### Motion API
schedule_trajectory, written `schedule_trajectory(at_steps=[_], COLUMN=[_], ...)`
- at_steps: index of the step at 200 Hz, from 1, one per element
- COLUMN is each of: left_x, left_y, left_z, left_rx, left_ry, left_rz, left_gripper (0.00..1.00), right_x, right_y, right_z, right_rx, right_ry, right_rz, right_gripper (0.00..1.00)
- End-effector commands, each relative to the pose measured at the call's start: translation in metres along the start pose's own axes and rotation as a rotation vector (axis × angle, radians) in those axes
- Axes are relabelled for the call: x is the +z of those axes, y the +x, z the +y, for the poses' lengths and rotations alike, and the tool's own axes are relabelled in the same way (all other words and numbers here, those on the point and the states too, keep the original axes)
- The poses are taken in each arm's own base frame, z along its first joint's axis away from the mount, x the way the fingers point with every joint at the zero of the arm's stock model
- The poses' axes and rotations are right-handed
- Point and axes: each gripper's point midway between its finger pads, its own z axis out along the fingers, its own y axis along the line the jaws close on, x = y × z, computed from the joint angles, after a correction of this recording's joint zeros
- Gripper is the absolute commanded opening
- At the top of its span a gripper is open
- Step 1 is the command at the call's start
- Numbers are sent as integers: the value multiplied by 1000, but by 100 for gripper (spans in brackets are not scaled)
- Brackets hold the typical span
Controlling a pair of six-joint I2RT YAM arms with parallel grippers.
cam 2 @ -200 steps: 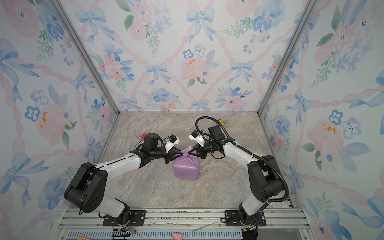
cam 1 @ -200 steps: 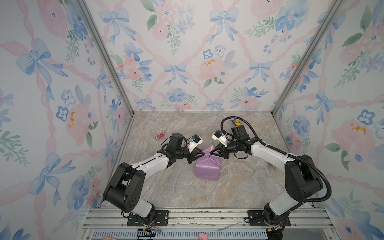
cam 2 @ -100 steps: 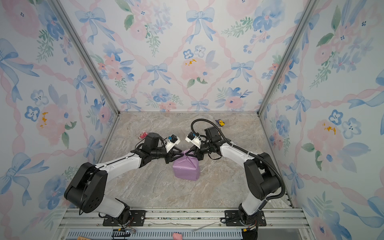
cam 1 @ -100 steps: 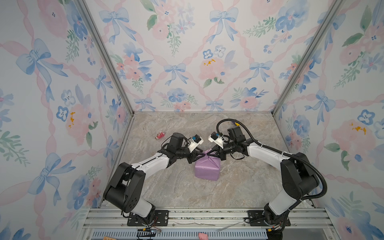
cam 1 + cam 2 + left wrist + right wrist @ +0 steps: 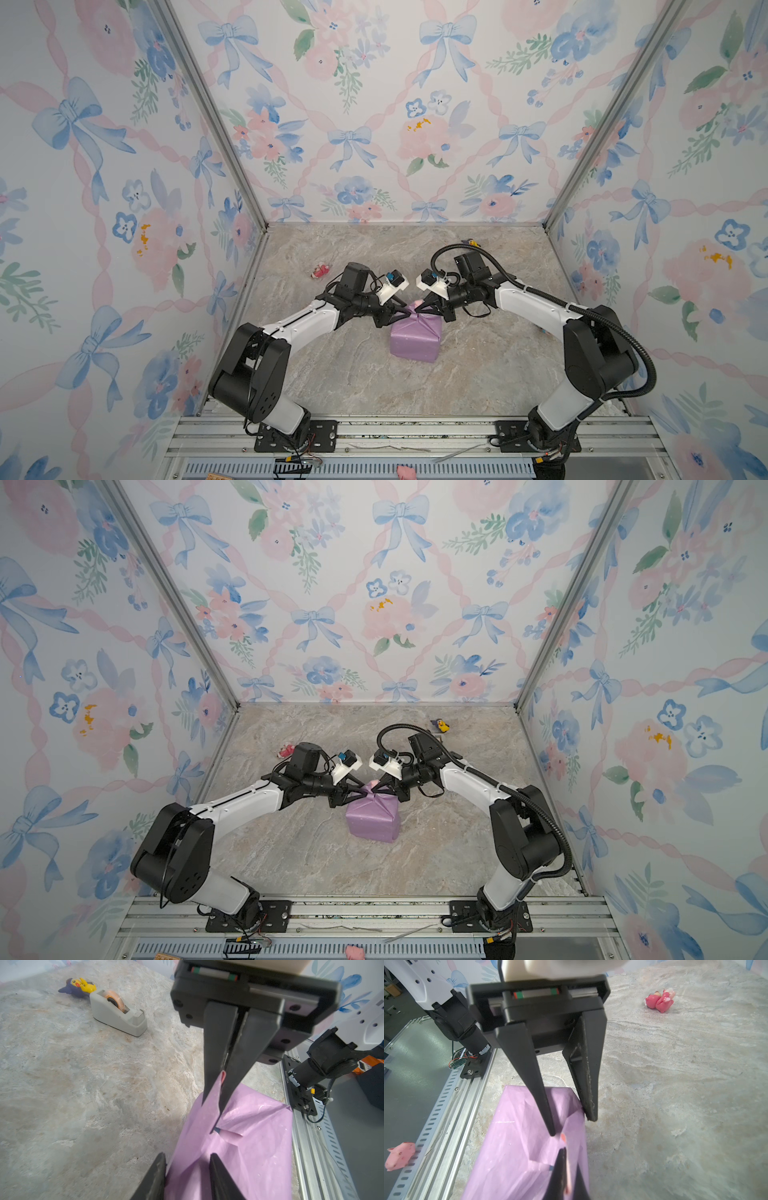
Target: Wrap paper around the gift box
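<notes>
Paper (image 5: 413, 340): lilac, folded up | right tool (image 5: 214, 1105): pinching it | left tool (image 5: 572, 1126): parted

You have a yellow and purple toy figure (image 5: 80, 986) toward the back of the marble tabletop (image 5: 357, 382), right of its middle, with a grey tape dispenser (image 5: 118, 1016) just beside it. A pink toy figure (image 5: 659, 1001) lies near the tabletop's left edge. Past the tabletop's front edge, a pink soft piece (image 5: 399, 1155) rests on the slotted metal rail (image 5: 457, 468). Floral wallpaper (image 5: 374, 104) walls in the other three edges.
</notes>
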Motion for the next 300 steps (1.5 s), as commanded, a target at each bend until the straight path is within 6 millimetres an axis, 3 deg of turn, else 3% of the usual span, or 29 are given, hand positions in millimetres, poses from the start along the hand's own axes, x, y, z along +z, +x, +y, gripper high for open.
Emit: schedule_trajectory(at_steps=[1,32,60,87,130,160,173,176,192,221,266,287,300], left_x=[3,7,5,4,-2,-8,-13,-13,-16,-18,-21,-24,-26], left_y=[8,6,4,3,-1,-10,-19,-9,-9,-9,-8,-7,-6], left_z=[0,0,-1,4,5,-1,2,2,7,9,2,4,4], left_rx=[-15,-25,-10,-11,-33,-45,-56,-74,-96,-117,-139,-157,-166], left_ry=[29,58,47,-12,-83,-124,-170,-179,-248,-305,-336,-373,-395], left_rz=[31,30,27,40,25,-62,-122,-114,-138,-162,-194,-207,-221], left_gripper=[36,29,19,12,5,4,4,4,4,4,5,5,6], right_x=[-7,-9,-12,-34,-65,-90,-95,-96,-94,-99,-120,-119,-109], right_y=[-14,-21,-23,-36,-22,1,11,14,29,33,28,12,6], right_z=[9,8,0,-5,-1,2,13,16,33,48,18,-4,-14], right_rx=[-59,-66,22,126,339,653,781,805,906,992,1003,942,903], right_ry=[-40,-51,-10,97,321,503,542,552,597,597,686,680,663], right_rz=[-26,-33,-58,-151,-186,-211,-229,-230,-241,-371,-410,-376,-315], right_gripper=[0,1,22,36,45,49,50,49,49,52,53,50,50])
